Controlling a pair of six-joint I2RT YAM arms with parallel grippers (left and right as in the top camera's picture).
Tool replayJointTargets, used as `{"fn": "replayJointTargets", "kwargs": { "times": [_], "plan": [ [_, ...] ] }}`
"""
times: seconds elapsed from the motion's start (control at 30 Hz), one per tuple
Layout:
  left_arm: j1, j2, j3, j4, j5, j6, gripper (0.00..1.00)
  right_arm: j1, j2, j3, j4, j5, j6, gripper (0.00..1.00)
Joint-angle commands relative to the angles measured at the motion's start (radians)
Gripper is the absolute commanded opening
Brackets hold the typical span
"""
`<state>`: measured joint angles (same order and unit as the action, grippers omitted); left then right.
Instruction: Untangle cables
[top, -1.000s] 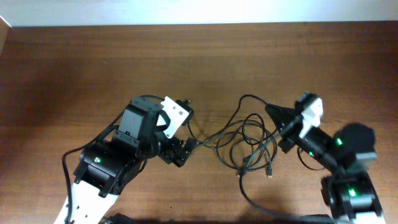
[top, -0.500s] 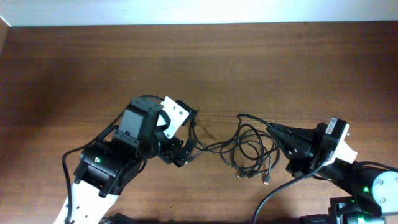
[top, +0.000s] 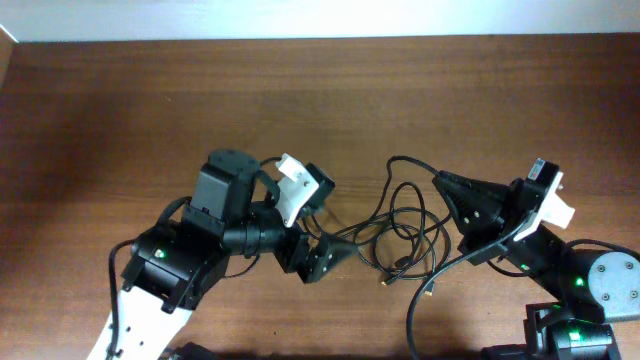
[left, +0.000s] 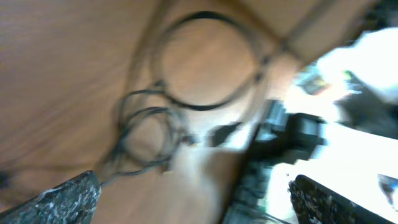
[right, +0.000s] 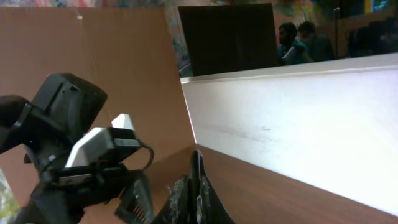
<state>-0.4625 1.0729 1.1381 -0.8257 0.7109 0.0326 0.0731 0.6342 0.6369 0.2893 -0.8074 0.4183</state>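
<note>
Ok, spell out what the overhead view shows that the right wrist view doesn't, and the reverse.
Only overhead: the tangled cables lying on the table between the arms, the left gripper with its jaws wide open beside them, and a strand running to the tip of the right gripper. Only right wrist: a dark panel with people in the background. Both: the shut right gripper, the left arm with its white mount, brown tabletop, and a white wall past the table edge.

Black arms (top: 190, 260), white brackets (top: 298, 188), green lights (top: 575, 283)
</note>
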Motion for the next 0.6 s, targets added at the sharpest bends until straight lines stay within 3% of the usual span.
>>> {"fn": "replayJointTargets", "kwargs": {
  "times": [0.0,0.03,0.1,0.13,0.27,0.33,0.4,0.47,0.57],
  "plan": [
    [0.001,0.004,0.003,0.049,0.124,-0.075,0.99,0.004,-0.004,0.01,0.007,0.034,0.04,0.04],
    [0.0,0.016,0.003,0.034,-0.056,-0.363,0.99,0.004,-0.004,0.01,0.006,0.039,0.039,0.04],
    [-0.003,0.046,0.0,0.021,-0.09,-0.595,0.99,0.005,-0.004,0.01,0.002,0.045,0.039,0.04],
    [-0.016,0.075,0.0,0.022,-0.098,-0.653,0.99,0.005,-0.004,0.01,-0.002,0.044,0.04,0.04],
    [-0.092,0.24,0.0,0.049,-0.127,-0.704,0.99,0.005,-0.004,0.01,-0.011,0.033,0.04,0.04],
    [-0.127,0.32,0.0,0.068,-0.127,-0.784,0.99,0.005,-0.004,0.01,-0.023,0.033,0.039,0.04],
    [-0.162,0.39,0.0,0.138,-0.061,-0.806,0.99,0.005,-0.004,0.01,-0.025,0.034,0.039,0.04],
    [-0.171,0.397,0.0,0.233,-0.032,-0.806,0.99,0.004,-0.004,0.01,-0.043,0.034,0.031,0.04],
    [-0.174,0.397,0.0,0.257,-0.061,-0.806,0.99,0.005,0.021,0.01,-0.042,0.034,0.032,0.04]
  ]
}}
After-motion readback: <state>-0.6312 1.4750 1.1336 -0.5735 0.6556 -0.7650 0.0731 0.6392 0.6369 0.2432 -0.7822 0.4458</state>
